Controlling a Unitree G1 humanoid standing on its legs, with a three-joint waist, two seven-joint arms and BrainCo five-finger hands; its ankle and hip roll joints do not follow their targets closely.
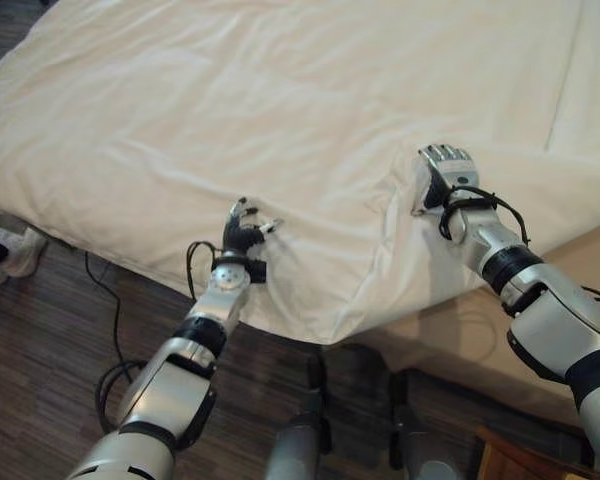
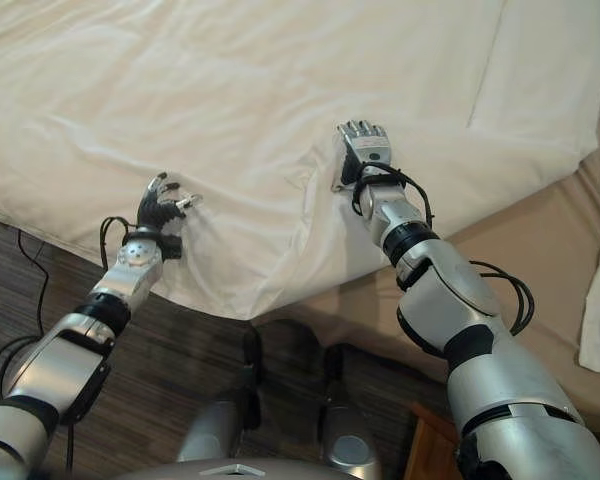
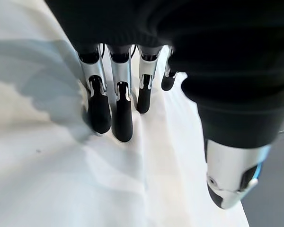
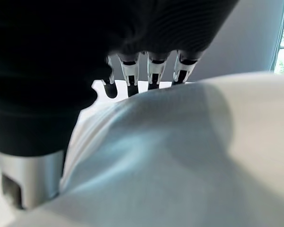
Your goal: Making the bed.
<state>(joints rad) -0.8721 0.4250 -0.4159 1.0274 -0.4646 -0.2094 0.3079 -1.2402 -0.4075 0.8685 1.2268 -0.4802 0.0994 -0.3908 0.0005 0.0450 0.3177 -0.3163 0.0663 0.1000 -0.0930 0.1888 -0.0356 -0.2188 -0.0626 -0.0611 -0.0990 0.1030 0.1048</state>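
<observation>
On the white duvet point(image 1: 280, 110) near its corner, left hand point(image 1: 242, 232) open, fingers resting, right hand point(image 1: 446, 170) flat, fingers straight, pressing the fabric.

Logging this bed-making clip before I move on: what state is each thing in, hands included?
Left hand: open, fingers straight, resting on the duvet near its edge.
Right hand: fingers pressed into a raised fold of the duvet; grip not readable.
White duvet: spread over the bed, rumpled, near corner hanging over the edge, a ridge bunched by the right hand.
Mattress: beige, uncovered at the near right corner.
</observation>
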